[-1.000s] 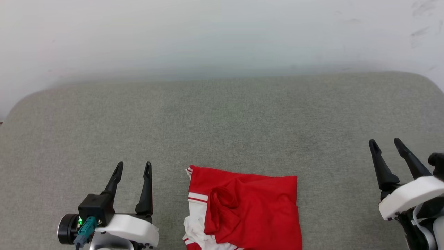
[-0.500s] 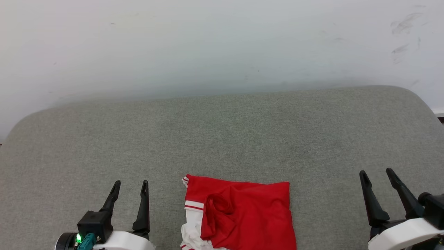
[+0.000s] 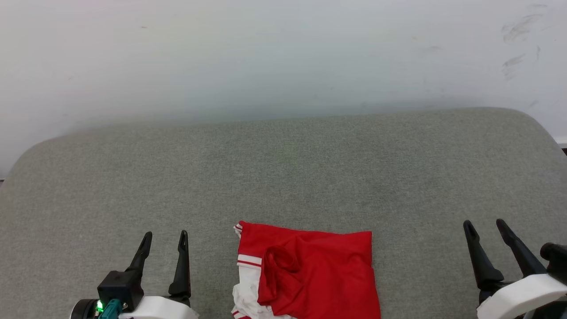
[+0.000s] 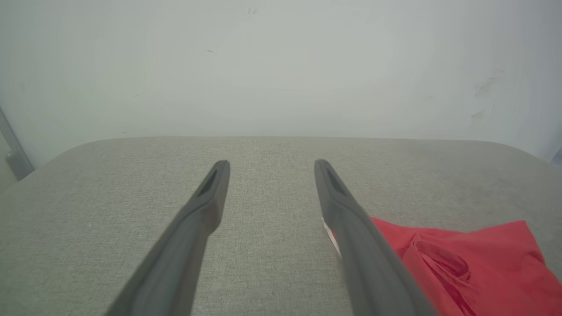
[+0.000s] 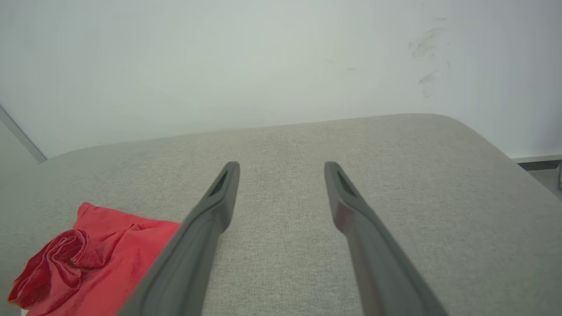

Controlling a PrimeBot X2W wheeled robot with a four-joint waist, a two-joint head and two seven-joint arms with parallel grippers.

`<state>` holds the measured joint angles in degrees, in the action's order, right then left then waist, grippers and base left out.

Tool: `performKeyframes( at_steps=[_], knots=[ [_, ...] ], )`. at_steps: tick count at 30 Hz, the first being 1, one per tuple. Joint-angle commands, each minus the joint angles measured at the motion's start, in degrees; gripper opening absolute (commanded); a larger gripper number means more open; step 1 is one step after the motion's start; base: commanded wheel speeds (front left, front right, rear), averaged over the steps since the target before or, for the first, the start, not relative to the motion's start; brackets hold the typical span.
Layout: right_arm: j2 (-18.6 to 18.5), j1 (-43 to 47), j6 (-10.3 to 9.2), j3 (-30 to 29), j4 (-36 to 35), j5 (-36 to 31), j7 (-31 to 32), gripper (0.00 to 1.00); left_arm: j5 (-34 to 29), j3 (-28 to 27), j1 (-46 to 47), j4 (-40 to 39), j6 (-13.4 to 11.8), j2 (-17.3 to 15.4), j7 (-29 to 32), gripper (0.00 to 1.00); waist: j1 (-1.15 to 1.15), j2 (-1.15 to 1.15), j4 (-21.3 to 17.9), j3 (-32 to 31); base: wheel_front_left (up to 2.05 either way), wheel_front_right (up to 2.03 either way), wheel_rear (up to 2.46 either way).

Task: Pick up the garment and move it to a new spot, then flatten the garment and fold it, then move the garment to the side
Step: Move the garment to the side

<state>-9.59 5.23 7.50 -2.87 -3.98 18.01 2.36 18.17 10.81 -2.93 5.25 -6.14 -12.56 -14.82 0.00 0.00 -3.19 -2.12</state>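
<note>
The near end of the garment (image 3: 310, 274) is cut off by the picture's bottom edge. Its folds hide the layers underneath.

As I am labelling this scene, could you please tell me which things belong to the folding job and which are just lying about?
Belongs to the job: garment; left hand, open; right hand, open.
Just there: grey cushion under it all; white wall; scuff marks on it.

Further back now: left pincer (image 3: 165, 233), right pincer (image 3: 483, 222).
</note>
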Motion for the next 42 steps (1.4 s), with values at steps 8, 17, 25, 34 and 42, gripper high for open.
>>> performKeyframes(
  at_steps=[8, 17, 25, 34, 42],
  knots=[
    [-8.3, -1.84, -0.02, -0.89, 8.13, 17.84, 15.79, 1.0, -0.86, 0.52, 2.39, -1.71, 0.29, 1.2, -0.4, 1.0, 0.0, 0.0, 4.41, 2.72, 0.0, 0.0, 0.0],
    [-11.17, -5.77, -0.02, 8.01, 11.39, 31.92, 28.12, 1.0, -2.37, 0.82, 5.12, -3.36, 1.35, 3.61, -0.4, 1.0, 0.0, 0.0, 9.22, 7.94, 0.0, 0.0, 0.0],
    [-10.88, -10.04, -0.02, 14.78, 15.23, 36.77, 30.56, 1.0, -3.56, 0.33, 7.77, -3.27, 2.7, 5.41, -0.36, 1.0, 0.0, 0.0, 12.25, 12.26, 0.0, 0.0, 0.0],
    [-9.79, -11.53, -0.23, 18.89, 23.68, 40.55, 37.39, 0.0, -5.13, -1.15, 8.66, -2.72, 4.02, 6.97, -0.36, 1.0, 0.0, 0.0, 13.92, 14.13, 0.0, 0.0, 0.0],
    [-13.88, -16.85, -0.07, 21.42, 16.81, 33.39, 31.8, 0.0, -6.7, -2.39, 8.2, -2.2, 4.59, 7.63, -0.37, 1.0, 0.0, 0.0, 12.34, 12.51, 0.0, 0.0, 0.0]
  ],
)
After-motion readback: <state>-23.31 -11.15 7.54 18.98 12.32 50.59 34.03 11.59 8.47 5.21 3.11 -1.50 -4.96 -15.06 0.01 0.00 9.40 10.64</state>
